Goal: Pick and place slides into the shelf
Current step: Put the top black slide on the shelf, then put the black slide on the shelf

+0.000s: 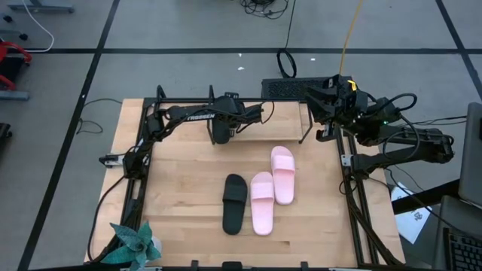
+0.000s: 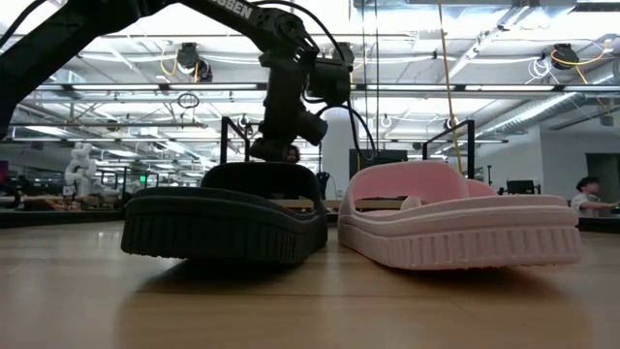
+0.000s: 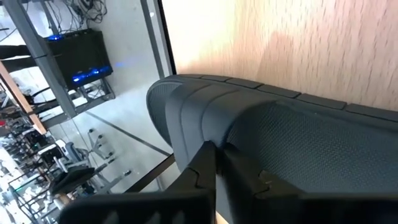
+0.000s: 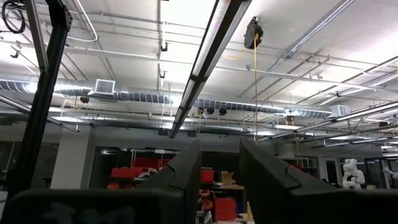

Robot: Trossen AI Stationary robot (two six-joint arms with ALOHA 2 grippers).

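My left gripper (image 1: 221, 129) is at the far middle of the table, by the shelf with thin black uprights (image 1: 304, 134), and is shut on a matte black slide (image 3: 292, 143). The second black slide (image 1: 234, 203) and two pale pink slides (image 1: 262, 203) (image 1: 283, 175) lie sole-down on the tabletop. In the low view the black slide (image 2: 223, 225) and a pink slide (image 2: 455, 231) are close to the camera. My right gripper (image 4: 219, 171) is open and empty at the table's far right (image 1: 325, 98), pointing up. My left gripper holds the black slide at its wide textured strap (image 3: 249, 134), pinched between the two fingers (image 3: 202, 171). The fingers hide the exact place of contact. The slide lies over a light-wood board (image 3: 280, 50). I cannot tell whether it rests on the board.
A black frame runs along the table's sides and far edge (image 1: 354, 196). A potted plant (image 1: 134, 245) stands at the near left corner. Bare wood lies left of the loose slides (image 1: 181, 188).
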